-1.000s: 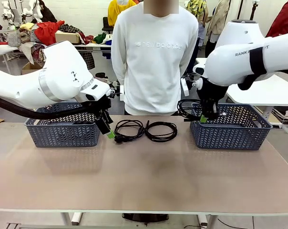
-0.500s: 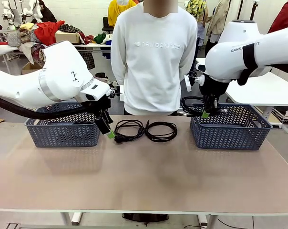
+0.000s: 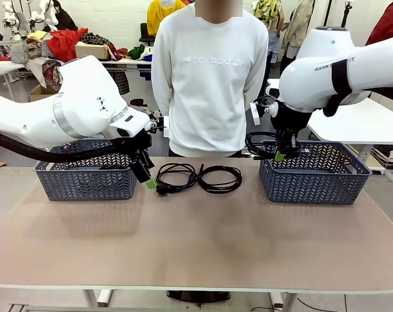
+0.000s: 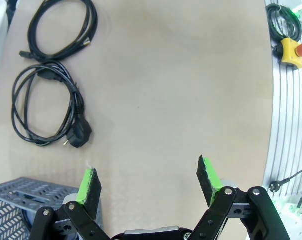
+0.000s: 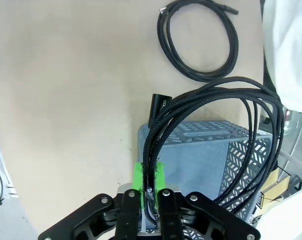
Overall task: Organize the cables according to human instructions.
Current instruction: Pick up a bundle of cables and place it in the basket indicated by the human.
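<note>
My right gripper (image 3: 279,155) is shut on a coiled black cable (image 3: 258,144) that hangs over the left rim of the right basket (image 3: 313,183). In the right wrist view its green pads (image 5: 140,181) pinch the braided cable (image 5: 158,145) above the basket (image 5: 191,145). Two more cables (image 3: 176,177) (image 3: 220,178) lie on the table in front of the human (image 3: 209,78). My left gripper (image 3: 151,182) hangs open just left of them. The left wrist view has the open gripper (image 4: 150,182) above bare tabletop, with a plugged cable (image 4: 80,136) and a thinner one (image 4: 92,22) beyond it.
A second blue-grey basket (image 3: 86,182) stands at the table's left, behind my left arm. A yellow box with a red button (image 4: 291,51) sits on the metal rail past the table edge. The near half of the table is bare. A white table (image 3: 372,123) stands at the back right.
My right gripper has risen a little with its cable and edged right toward the right basket. The left arm and the cables on the table are unmoved.
</note>
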Robot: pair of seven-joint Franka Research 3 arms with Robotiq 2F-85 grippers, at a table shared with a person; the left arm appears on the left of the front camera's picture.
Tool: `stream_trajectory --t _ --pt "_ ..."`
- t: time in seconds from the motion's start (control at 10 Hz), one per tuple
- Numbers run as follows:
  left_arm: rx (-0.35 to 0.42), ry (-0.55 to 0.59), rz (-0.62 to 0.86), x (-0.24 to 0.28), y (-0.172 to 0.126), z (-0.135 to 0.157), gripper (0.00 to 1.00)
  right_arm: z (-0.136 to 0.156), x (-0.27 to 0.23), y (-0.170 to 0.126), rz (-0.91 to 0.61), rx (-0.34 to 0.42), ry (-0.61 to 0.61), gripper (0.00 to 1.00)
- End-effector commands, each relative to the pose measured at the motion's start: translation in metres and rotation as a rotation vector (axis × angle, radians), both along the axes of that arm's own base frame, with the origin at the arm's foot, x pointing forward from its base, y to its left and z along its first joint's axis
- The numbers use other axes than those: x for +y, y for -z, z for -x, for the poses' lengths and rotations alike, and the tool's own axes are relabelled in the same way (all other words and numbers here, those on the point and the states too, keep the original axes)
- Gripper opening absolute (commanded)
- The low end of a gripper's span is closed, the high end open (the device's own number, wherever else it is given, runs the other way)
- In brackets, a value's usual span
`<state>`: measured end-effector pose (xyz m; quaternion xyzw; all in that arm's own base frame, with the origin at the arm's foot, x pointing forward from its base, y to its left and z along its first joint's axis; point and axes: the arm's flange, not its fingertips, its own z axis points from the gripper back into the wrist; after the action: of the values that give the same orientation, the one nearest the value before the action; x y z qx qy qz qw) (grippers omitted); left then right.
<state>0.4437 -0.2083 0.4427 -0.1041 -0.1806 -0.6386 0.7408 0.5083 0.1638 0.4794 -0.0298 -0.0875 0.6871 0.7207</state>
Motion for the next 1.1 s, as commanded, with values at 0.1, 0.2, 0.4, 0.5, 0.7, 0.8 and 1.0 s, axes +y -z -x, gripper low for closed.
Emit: stream_trajectory --t 0.1,0.2,0.4,0.5,0.7,0.8,1.0 --pt "-0.001 -0.003 -0.001 0.002 0.000 0.000 1.00 -0.017 -0.028 -0.003 -0.024 -0.021 0.032 0.11" --pt "-0.001 -0.003 -0.001 0.002 0.000 0.000 1.00 -0.022 -0.041 -0.004 -0.028 -0.020 0.046 0.11" --pt "-0.001 -0.003 -0.001 0.002 0.000 0.000 1.00 -0.029 -0.064 -0.007 -0.025 -0.020 0.061 0.11" --pt "-0.001 -0.003 -0.001 0.002 0.000 0.000 1.00 -0.034 -0.075 -0.003 -0.015 -0.024 0.059 0.11" --pt "-0.001 -0.003 -0.001 0.002 0.000 0.000 1.00 -0.045 -0.096 0.008 -0.031 -0.029 0.012 0.11" --pt "-0.001 -0.003 -0.001 0.002 0.000 0.000 1.00 -0.049 -0.103 0.012 -0.039 -0.030 0.009 0.11" --pt "-0.001 -0.003 -0.001 0.002 0.000 0.000 1.00 -0.054 -0.112 0.020 -0.057 -0.026 0.005 0.11"
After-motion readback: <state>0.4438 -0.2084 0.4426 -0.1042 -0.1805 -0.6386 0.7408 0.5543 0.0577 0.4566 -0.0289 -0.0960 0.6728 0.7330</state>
